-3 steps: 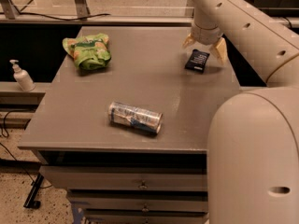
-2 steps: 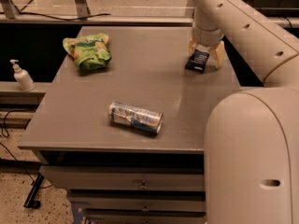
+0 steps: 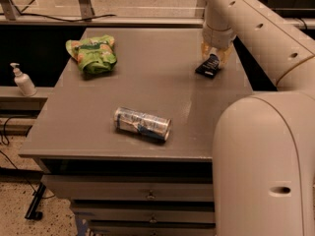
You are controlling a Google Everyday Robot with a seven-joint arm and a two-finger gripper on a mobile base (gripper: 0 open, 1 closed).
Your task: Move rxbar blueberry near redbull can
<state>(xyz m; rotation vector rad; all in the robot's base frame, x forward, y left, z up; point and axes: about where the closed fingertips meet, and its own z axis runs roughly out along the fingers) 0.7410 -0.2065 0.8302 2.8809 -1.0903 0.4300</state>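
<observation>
— Gripper position?
— The gripper (image 3: 215, 57) stood over the far right corner of the table (image 3: 147, 82), clamped on the upper end of the bar (image 3: 207, 67), which was tilted.
— And the can?
— The can (image 3: 142, 124) lay on its side near the front edge — well apart from the bar. A green bag (image 3: 92, 55) sat far left.

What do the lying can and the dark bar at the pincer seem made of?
The redbull can looks like glossy metal: its silver side shines. The rxbar blueberry, at the pincer near the far right corner of the table, seems thin plastic or foil film, dark and dull.
</observation>
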